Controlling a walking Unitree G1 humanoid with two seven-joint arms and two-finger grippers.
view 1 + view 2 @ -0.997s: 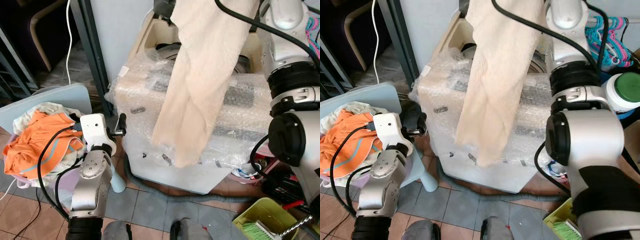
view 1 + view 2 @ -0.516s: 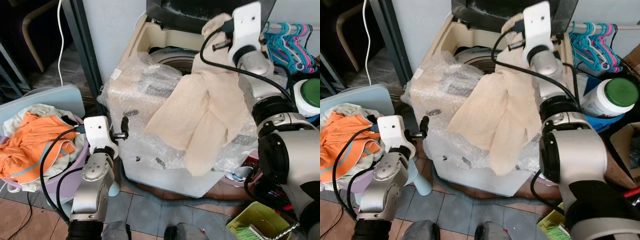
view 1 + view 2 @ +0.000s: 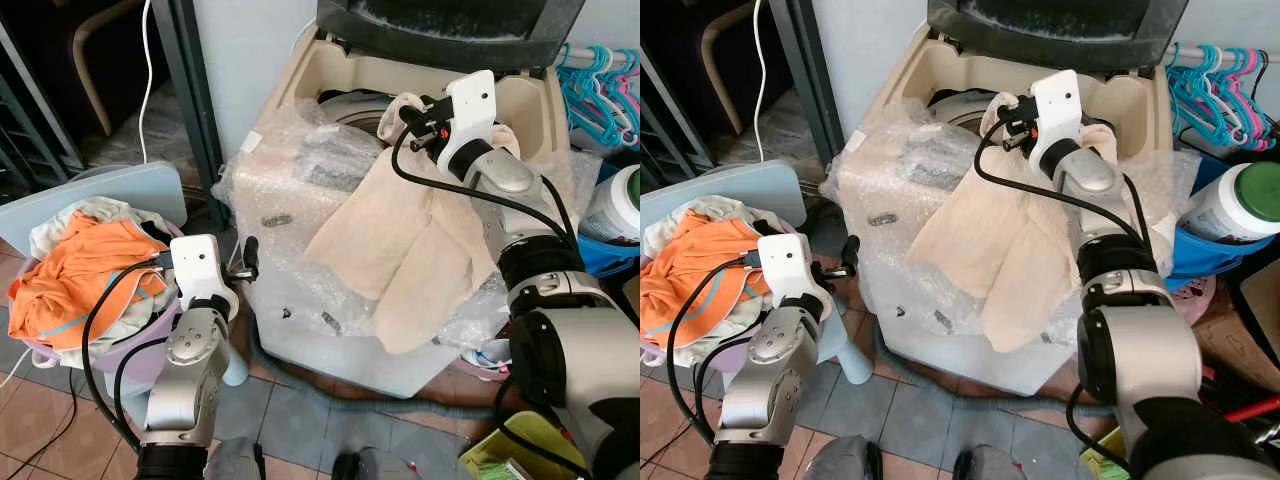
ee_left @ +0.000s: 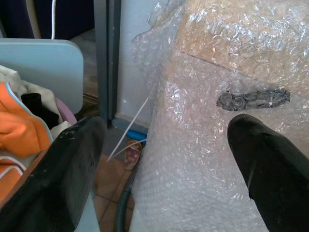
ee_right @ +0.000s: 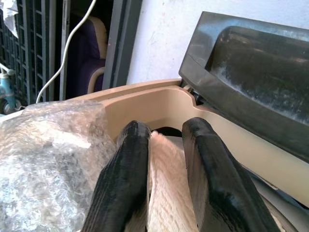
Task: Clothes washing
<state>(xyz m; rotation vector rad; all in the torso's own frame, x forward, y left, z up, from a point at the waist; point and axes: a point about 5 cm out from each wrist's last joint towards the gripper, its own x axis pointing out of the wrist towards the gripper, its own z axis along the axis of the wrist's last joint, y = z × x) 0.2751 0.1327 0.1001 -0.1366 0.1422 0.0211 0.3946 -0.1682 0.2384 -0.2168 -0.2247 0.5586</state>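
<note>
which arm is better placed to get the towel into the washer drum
Right. The right gripper is shut on the towel at the washer opening. The left gripper hangs open, low, beside the basket.

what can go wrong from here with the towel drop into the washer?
1. Right gripper pinches only the top of the beige towel; most of it drapes outside over the bubble-wrapped washer front, so on release it may slide to the floor instead of into the tub.
2. The cloth could snag on the wrap.
3. Left gripper hangs open close to the wrap and may catch it.
</note>
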